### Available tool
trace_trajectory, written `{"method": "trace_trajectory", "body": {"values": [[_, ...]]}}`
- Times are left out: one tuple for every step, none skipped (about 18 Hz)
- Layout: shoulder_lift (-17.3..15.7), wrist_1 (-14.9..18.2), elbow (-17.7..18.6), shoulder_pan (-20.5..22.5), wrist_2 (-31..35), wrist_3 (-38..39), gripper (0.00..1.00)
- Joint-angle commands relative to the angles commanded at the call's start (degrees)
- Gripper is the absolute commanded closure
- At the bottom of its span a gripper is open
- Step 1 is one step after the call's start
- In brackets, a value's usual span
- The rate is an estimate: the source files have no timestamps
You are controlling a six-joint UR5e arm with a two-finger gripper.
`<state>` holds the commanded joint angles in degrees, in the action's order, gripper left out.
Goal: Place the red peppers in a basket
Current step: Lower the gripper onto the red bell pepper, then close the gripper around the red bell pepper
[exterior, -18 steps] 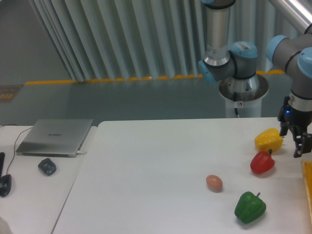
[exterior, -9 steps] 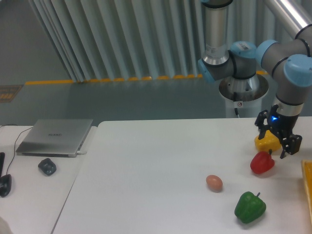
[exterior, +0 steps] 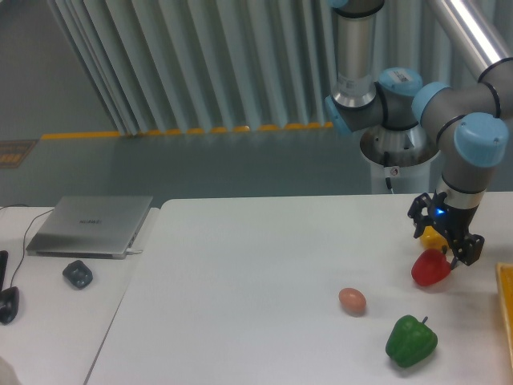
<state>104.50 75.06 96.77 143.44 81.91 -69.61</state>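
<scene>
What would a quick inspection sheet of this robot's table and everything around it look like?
Surface: white table, matte, mostly bare.
Job's things: red pepper near the right edge; basket, only an orange strip at the frame edge.
Clutter: yellow pepper partly hidden behind the gripper; green pepper at the front; egg mid-table.
Gripper: gripper open, just above the red pepper, holding nothing.
Cables: thin cable beside the laptop on the side table.
Surroundings: computer mouse, grey slatted wall, yellow floor line, arm's base pedestal.
</scene>
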Motion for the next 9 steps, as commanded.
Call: {"method": "trace_trajectory", "body": {"values": [[0.17, -0.09, -0.09, 0.00, 0.00, 0.00, 0.00], [0.61, -0.09, -0.09, 0.00, 0.00, 0.09, 0.00], [1.05, -0.17, -0.09, -0.09, 0.00, 0.09, 0.00], [1.66, -0.09, -0.09, -0.26, 0.00, 0.26, 0.00], [1.93, -0.26, -0.17, -1.22, 0.00, 1.22, 0.00], [2.37, -0.26, -0.26, -1.32, 0.00, 1.84, 0.00], [2.46, -0.26, -0.26, -1.32, 0.09, 2.02, 0.00], [2.55, -0.35, -0.26, -1.32, 0.09, 2.02, 0.00], [2.64, -0.26, -0.18, -1.32, 0.09, 2.02, 0.00]]}}
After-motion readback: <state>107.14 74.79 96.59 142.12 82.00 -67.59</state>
